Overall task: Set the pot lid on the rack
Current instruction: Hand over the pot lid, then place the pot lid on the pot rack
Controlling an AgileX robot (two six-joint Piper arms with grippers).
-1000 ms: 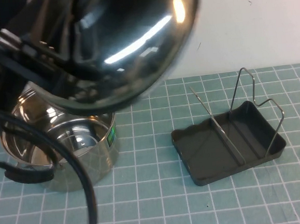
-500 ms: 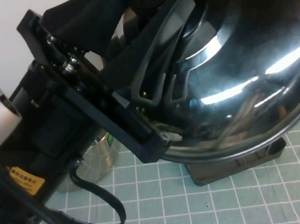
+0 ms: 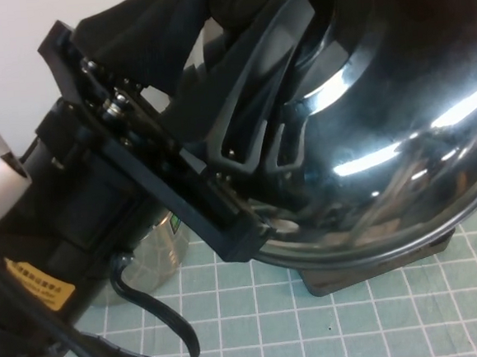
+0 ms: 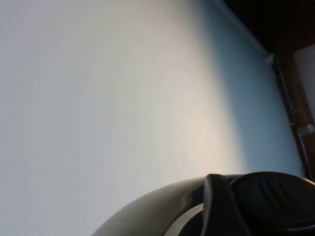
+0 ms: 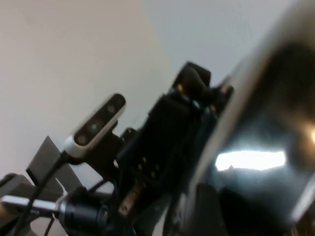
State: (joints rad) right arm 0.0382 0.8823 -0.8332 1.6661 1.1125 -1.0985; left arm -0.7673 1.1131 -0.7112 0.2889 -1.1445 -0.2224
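The pot lid [image 3: 400,133], shiny and domed, hangs tilted close to the high camera and fills the upper right. My left gripper [image 3: 288,129] is shut on it at its centre. In the left wrist view the lid's black knob [image 4: 275,196] sits in that gripper [image 4: 231,206], with the steel dome [image 4: 162,206] behind. Only the front edge of the black rack [image 3: 345,276] shows beneath the lid; its wire supports are hidden. My right gripper [image 5: 221,211] is out of the high view; its wrist view faces the lid [image 5: 266,147] and the left arm [image 5: 162,147] at close range.
The steel pot [image 3: 157,251] stands on the green grid mat [image 3: 316,329] at the left, mostly hidden behind my left arm [image 3: 75,208]. A black cable [image 3: 164,333] loops over the mat in front. A white wall is behind.
The lid and my left arm have swung from above the pot rightward to above the rack. They now hide most of the scene and have hardly moved in the last half second.
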